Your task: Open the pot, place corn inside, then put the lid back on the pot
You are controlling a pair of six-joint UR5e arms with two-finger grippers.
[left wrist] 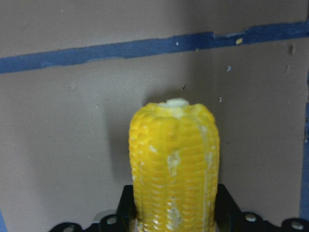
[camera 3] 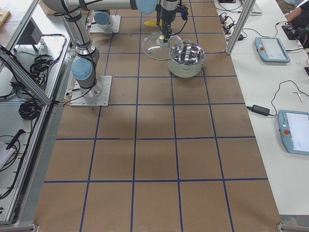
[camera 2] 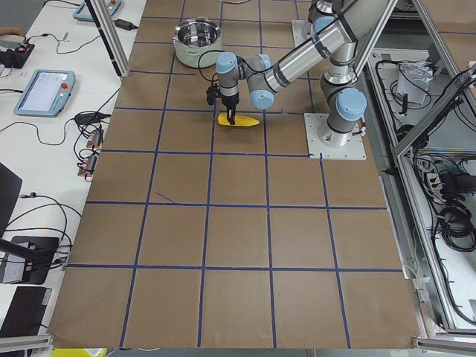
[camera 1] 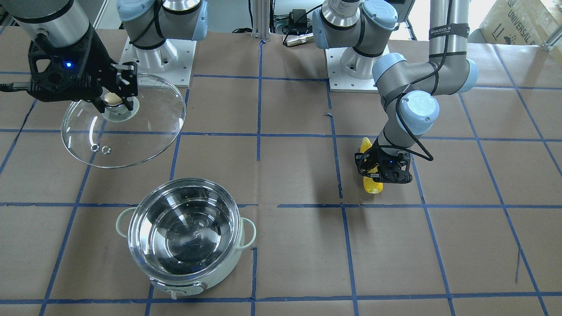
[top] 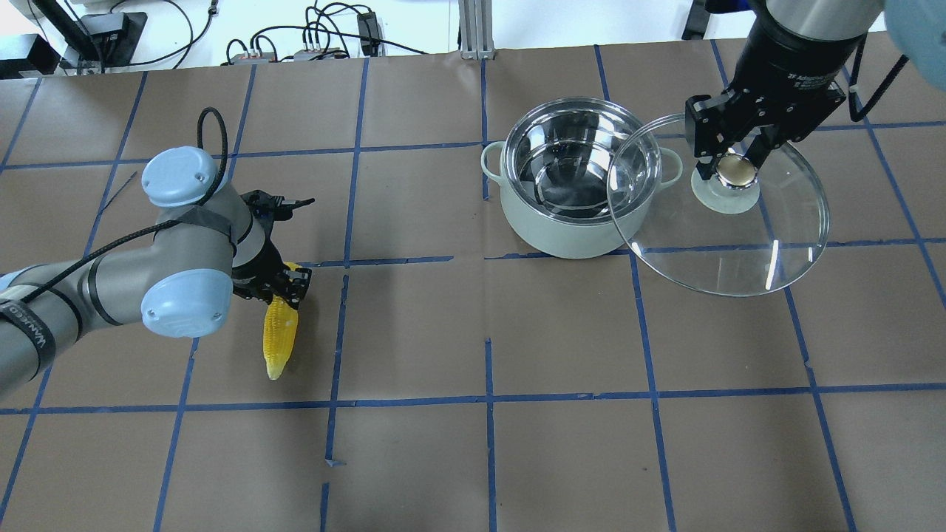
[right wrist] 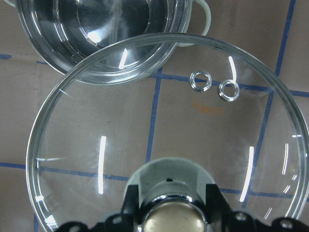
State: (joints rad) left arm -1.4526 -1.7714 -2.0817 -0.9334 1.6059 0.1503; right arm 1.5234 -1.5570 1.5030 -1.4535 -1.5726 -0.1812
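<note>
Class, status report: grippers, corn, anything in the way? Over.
Right gripper shut on lid, held off pot. Left gripper astride corn, grip unclear. Pot open, empty.

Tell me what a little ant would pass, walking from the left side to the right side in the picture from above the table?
bright yellow ear of corn → round pale mint pot with a shiny steel inside → round clear glass lid with a beige knob

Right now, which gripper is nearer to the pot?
Right. The right gripper holds the lid by its knob, close beside the pot. The left gripper is around the corn, far off on the other side.
</note>
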